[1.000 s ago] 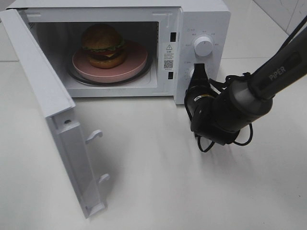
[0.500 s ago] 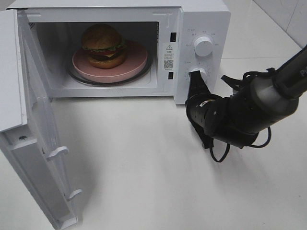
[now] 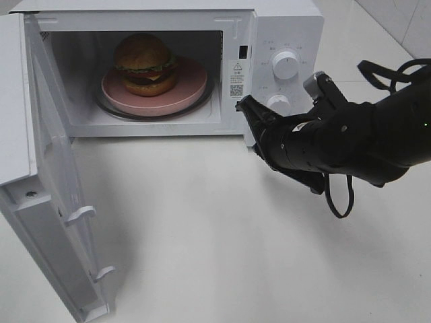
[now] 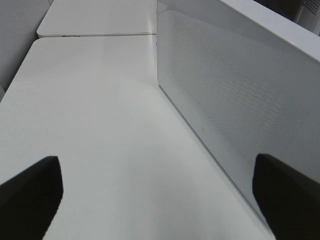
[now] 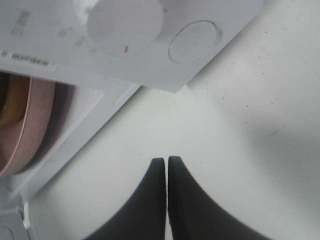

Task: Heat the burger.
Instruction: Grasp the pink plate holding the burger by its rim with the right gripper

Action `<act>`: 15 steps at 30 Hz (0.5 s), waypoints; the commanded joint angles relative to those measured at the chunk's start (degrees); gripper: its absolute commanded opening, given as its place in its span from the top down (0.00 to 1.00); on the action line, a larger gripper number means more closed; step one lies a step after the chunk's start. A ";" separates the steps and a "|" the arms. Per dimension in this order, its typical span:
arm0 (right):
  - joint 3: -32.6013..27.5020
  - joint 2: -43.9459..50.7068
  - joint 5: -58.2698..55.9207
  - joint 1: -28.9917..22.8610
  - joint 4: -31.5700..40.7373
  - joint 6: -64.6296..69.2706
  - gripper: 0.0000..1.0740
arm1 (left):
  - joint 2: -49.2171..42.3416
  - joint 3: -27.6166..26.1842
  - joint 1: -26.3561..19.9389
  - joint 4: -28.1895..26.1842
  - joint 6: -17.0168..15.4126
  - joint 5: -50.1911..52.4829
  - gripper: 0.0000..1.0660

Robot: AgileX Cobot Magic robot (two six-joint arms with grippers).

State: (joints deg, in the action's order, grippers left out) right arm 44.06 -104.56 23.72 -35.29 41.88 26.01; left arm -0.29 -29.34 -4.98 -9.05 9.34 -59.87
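Exterior high view: the burger point(image 3: 145, 64) sits on a plate point(image 3: 192, 84) inside the microwave point(image 3: 283, 27), and the door point(image 3: 60, 202) stands wide open to the left. The right fingers point(image 3: 250, 111) are pressed together near the lower knob point(image 3: 278, 103), well apart from the door. The left fingers point(image 4: 30, 195) are spread wide beside the door's outer face, so I judge the left arm is nearer to close it.

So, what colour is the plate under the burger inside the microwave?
Pink. The plate under the burger shows best in the exterior high view.

glossy white tabletop point(image 3: 222, 256) under soft even light, pale tiles point(image 3: 397, 20) beyond its far right edge
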 commanded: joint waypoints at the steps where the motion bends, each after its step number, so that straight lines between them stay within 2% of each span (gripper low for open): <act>1: -0.11 3.38 -6.70 -0.11 -4.30 -11.17 1.00 | -0.86 0.23 -0.11 -0.06 -0.23 0.06 0.08; 15: 0.11 9.97 -25.67 -0.11 -6.25 -35.01 0.98 | -0.86 0.23 -0.11 -0.06 -0.23 0.06 0.08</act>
State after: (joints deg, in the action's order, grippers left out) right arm 44.00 -95.28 -0.40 -35.29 36.10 -6.30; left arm -0.29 -29.34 -4.98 -9.05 9.34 -59.87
